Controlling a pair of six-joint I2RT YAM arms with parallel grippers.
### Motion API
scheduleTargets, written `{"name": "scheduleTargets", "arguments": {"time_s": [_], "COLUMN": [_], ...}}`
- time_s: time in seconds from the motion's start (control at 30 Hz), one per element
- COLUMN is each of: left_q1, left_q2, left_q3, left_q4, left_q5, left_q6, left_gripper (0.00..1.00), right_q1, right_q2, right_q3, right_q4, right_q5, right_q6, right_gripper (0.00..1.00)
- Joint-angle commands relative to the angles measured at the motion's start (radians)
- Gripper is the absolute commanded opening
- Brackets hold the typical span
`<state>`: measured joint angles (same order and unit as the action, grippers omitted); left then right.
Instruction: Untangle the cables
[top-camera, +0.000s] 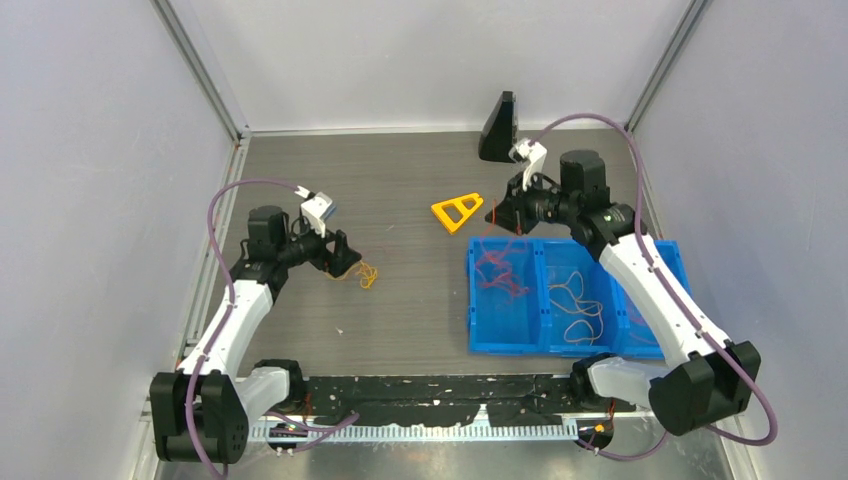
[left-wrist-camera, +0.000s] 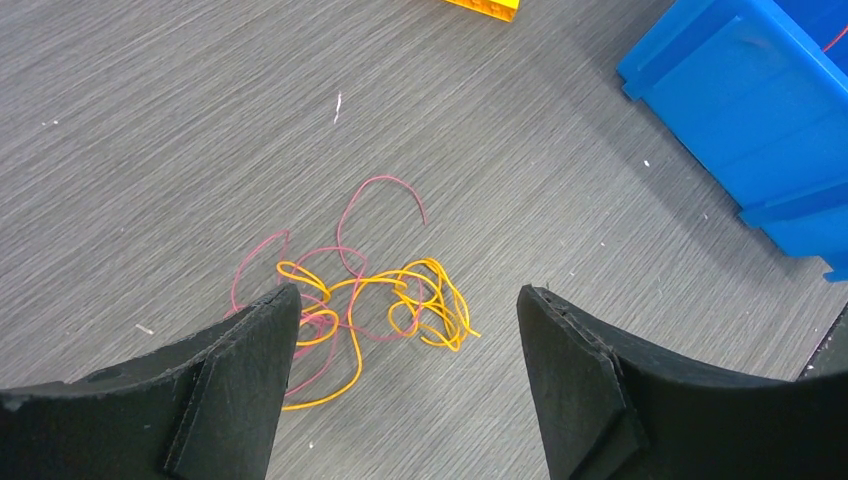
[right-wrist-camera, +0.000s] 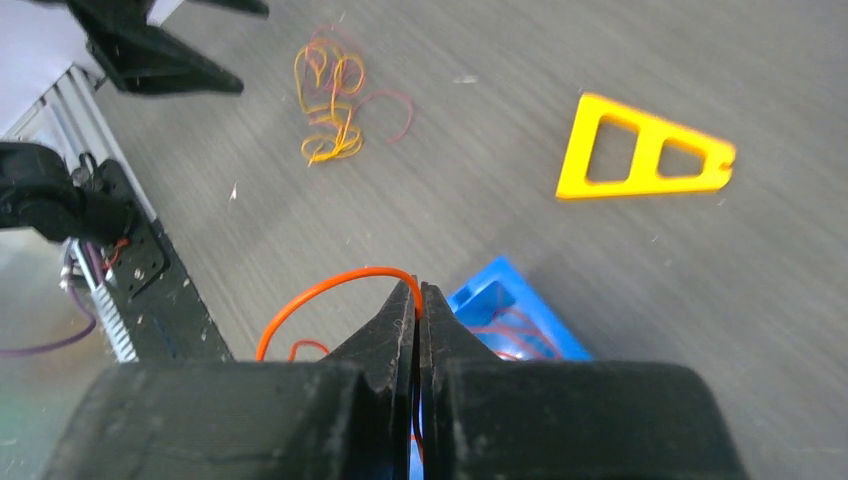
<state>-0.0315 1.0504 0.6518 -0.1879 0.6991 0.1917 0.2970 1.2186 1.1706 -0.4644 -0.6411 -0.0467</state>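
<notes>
A tangle of yellow and red cables (top-camera: 366, 273) lies on the table left of centre. It also shows in the left wrist view (left-wrist-camera: 425, 300) and the right wrist view (right-wrist-camera: 330, 100). My left gripper (top-camera: 345, 262) is open just over the tangle's left side, with its fingertips (left-wrist-camera: 285, 300) either side of it and nothing held. My right gripper (top-camera: 497, 215) is shut on an orange cable (right-wrist-camera: 330, 285), held above the back left corner of the blue bin (top-camera: 470, 300). The cable arcs left from the closed tips (right-wrist-camera: 418, 288).
The blue bin has three compartments. Red cables (top-camera: 500, 272) lie in the left one and a pale orange cable (top-camera: 577, 300) in the middle one. A rigid yellow triangular frame (top-camera: 456, 211) lies behind the bin. A black block (top-camera: 499, 128) stands at the back wall.
</notes>
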Motion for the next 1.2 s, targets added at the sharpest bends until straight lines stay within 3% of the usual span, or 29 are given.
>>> {"name": "scheduleTargets", "arguments": {"time_s": [0.0, 0.2, 0.33, 0.57, 0.73, 0.87, 1.07, 1.17], "left_q1": [0.003, 0.004, 0.004, 0.004, 0.004, 0.009, 0.027, 0.097], "left_q2": [0.005, 0.017, 0.014, 0.033, 0.121, 0.221, 0.347, 0.367], "left_q3": [0.032, 0.046, 0.044, 0.064, 0.143, 0.222, 0.319, 0.312], "left_q4": [0.001, -0.049, -0.065, -0.128, -0.254, -0.309, -0.381, -0.37], "left_q5": [-0.001, -0.025, -0.037, -0.076, -0.168, -0.218, -0.211, -0.176], "left_q6": [0.024, 0.034, 0.038, 0.092, 0.17, 0.123, 0.007, -0.081], "left_gripper": [0.8, 0.8, 0.81, 0.82, 0.84, 0.82, 0.74, 0.69], "right_q1": [0.022, 0.026, 0.027, 0.028, 0.027, 0.038, 0.121, 0.197], "right_q2": [-0.082, -0.077, -0.009, -0.021, -0.049, -0.03, 0.081, 0.149], "right_q3": [-0.152, -0.263, -0.177, -0.091, -0.014, 0.015, 0.056, 0.089], "right_q4": [0.004, -0.029, -0.124, -0.289, -0.308, -0.223, -0.108, -0.052], "right_q5": [-0.024, 0.179, 0.259, 0.282, 0.174, 0.089, 0.036, 0.05], "right_q6": [0.003, -0.074, -0.123, -0.197, -0.195, -0.121, -0.064, -0.073], "right_gripper": [0.05, 0.08, 0.4, 0.59, 0.73, 0.79, 0.79, 0.79]}}
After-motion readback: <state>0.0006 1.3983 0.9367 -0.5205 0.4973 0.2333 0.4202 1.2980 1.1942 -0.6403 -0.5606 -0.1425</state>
